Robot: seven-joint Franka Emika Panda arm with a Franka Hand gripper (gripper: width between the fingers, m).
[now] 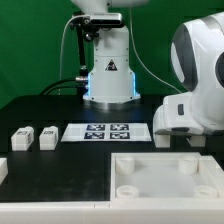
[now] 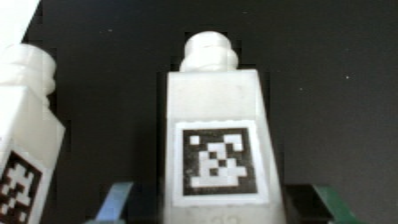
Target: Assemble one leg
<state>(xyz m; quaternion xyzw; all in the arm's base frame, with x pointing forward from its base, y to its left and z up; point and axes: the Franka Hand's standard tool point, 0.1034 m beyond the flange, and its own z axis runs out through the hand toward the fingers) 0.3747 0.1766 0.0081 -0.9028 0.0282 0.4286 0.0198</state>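
Note:
In the wrist view a white leg (image 2: 217, 130) lies on the black table, its square marker tag facing up and its rounded peg end pointing away. My gripper (image 2: 228, 206) is closed on it. One fingertip (image 2: 121, 202) and the other (image 2: 340, 202) press on either side of the leg. A second leg (image 2: 29, 120) lies right beside it. In the exterior view the arm's white hand (image 1: 180, 116) hangs low at the right and hides the fingers and part of these legs. Two more legs (image 1: 22, 137) (image 1: 47, 137) lie at the left.
The marker board (image 1: 108, 132) lies mid-table in front of the robot base (image 1: 110, 80). A large white square panel (image 1: 165, 176) with corner holes fills the front right. Another white part (image 1: 3, 168) shows at the exterior view's left edge.

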